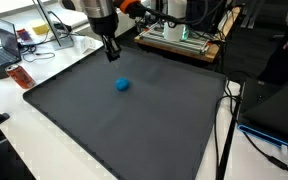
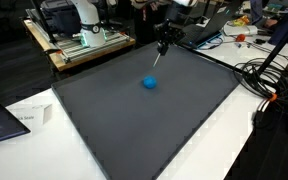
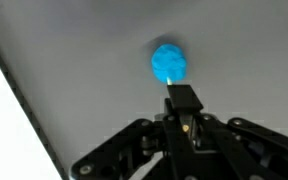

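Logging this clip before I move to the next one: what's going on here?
A single robot arm hangs its gripper over a dark grey mat. The jaws are shut on a thin white stick. A small blue ball lies on the mat. In the wrist view it sits just beyond the fingertips, apart from them, so nothing is touching the ball at this moment.

A small, round, bright blue ball (image 1: 122, 85) with a soft, slightly fuzzy-looking surface lies on a flat dark grey mat (image 1: 84, 125). It rests there alone, whole, with bare mat on all sides. In both exterior views the ball (image 2: 150, 83) sits a little toward 12 o'clock from the mat's middle, well apart from every edge. In the wrist view it (image 3: 168, 62) shows at about 1 o'clock from the centre, its outline faintly blurred.
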`<state>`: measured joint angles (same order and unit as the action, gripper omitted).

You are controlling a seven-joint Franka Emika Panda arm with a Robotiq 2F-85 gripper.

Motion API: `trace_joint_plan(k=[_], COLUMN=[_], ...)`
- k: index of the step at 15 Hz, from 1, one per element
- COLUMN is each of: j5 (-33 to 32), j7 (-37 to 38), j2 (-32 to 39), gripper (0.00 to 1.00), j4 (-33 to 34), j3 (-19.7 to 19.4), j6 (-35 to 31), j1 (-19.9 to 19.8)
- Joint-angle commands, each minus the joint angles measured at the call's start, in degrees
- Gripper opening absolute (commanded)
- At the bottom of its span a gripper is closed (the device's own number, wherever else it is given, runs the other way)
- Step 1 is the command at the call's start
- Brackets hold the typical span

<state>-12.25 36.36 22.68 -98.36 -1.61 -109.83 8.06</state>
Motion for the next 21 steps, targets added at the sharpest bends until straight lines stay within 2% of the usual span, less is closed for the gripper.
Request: trace_joint_plan(k=[1, 2, 12, 13, 21], j5=[-2.67, -0.89, -1.31, -1.31, -5.57], j7=[3.64, 1.71, 2.43, 2.43, 9.6], j2=[2.05, 0.59, 1.4, 1.4, 6.69], gripper=[0.03, 0.13, 0.13, 0.03, 0.03], j4=[2.55, 0.53, 1.25, 1.25, 6.84], j3=[-0.89, -0.26, -0.49, -0.49, -1.57], j6=[1.25, 0.18, 0.19, 0.19, 0.1], j1=[1.73, 0.87, 1.14, 1.14, 3.85])
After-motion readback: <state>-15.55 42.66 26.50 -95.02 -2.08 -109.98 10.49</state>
